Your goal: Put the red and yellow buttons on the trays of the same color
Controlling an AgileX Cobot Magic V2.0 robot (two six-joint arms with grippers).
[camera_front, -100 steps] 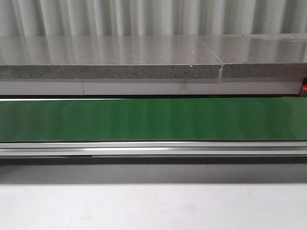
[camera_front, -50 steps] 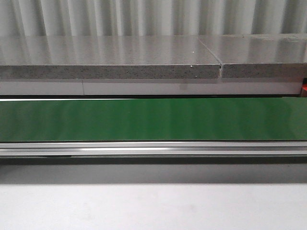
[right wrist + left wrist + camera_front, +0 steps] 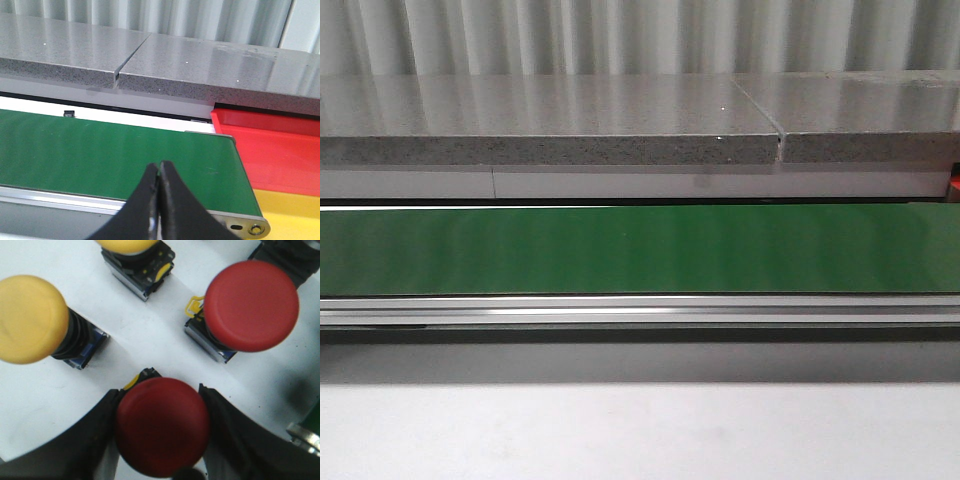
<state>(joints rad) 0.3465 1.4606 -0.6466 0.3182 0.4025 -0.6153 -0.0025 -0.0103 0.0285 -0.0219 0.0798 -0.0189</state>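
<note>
Fingers of the black left gripper flank the round red mushroom-head push button on its white surface; they look pressed to its cap, though actual contact is hard to confirm. A second red button and two yellow-capped buttons stand near, apart from it. The right gripper hangs clenched on nothing above the green conveyor belt. Grasping the first red button seems the step in hand. Next comes a straight lift clear of the neighbours, then carriage to the red plastic tray beside the yellow tray.
</note>
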